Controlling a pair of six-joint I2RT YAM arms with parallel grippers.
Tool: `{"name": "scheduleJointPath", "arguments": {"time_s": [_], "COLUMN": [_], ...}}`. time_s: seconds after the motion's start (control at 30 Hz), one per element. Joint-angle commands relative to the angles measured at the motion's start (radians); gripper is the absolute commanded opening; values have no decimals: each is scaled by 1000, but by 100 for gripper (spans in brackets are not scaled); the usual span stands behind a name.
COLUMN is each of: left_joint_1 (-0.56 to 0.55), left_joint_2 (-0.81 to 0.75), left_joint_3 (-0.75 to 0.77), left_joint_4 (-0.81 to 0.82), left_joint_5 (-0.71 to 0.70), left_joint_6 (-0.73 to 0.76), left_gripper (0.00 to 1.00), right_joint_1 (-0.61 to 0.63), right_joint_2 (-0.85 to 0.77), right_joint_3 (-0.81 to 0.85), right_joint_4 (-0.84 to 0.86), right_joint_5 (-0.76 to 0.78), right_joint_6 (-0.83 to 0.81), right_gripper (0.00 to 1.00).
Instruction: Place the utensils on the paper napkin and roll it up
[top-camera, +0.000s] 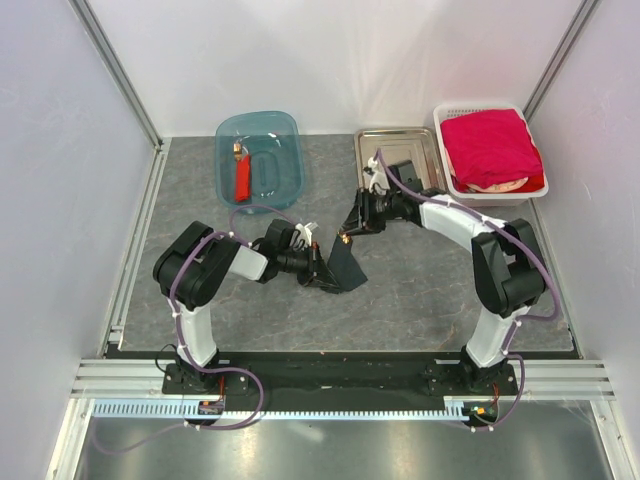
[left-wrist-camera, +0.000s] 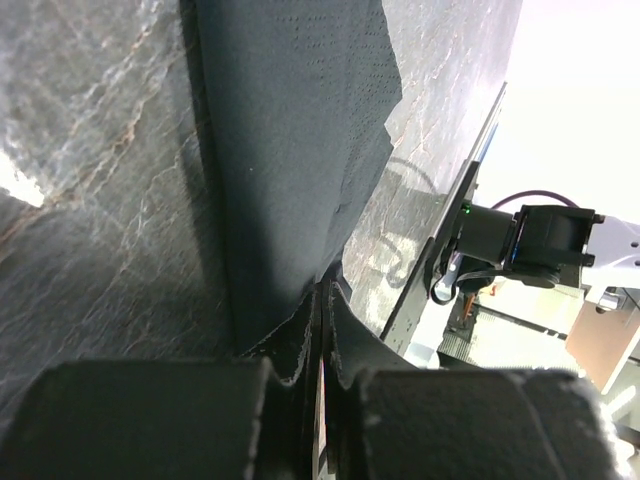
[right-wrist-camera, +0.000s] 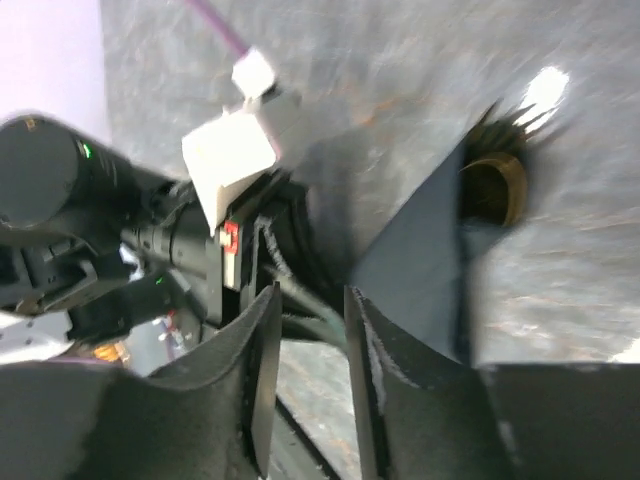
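The black paper napkin stands lifted and folded on the grey table between both arms. My left gripper is shut on its edge; in the left wrist view the gripper pinches the napkin, which stretches away over the table. My right gripper is open just above the napkin's top. In the right wrist view it is empty, with the napkin just to its right. A gold utensil end pokes from the napkin's fold, also glinting in the top view. The rest of the utensils is hidden.
A blue tub at the back left holds a rolled red napkin with gold utensil ends poking out. A steel tray sits behind the right gripper. A white basket with a red cloth is at the back right. White walls enclose the table.
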Motion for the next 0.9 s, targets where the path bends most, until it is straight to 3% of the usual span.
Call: {"name": "scheduleJointPath", "arguments": {"time_s": [0.0, 0.3, 0.57, 0.87], "left_joint_1": [4, 7, 9, 7], "left_joint_2": [53, 22, -159, -119], "left_joint_3": [-14, -47, -71, -83], "left_joint_4": [-39, 4, 103, 167], "left_joint_5": [-116, -107, 39, 74], "left_joint_6": [8, 10, 23, -19], "left_gripper": [3, 4, 19, 15], "right_joint_1": [52, 57, 54, 58], "right_joint_2": [20, 184, 240, 234], "right_joint_3": [-163, -231, -270, -201], "right_joint_4": [154, 260, 260, 153], "right_joint_5": [-96, -75, -63, 25], "right_joint_6": [110, 73, 29, -100], "right_gripper": [37, 29, 25, 14]}}
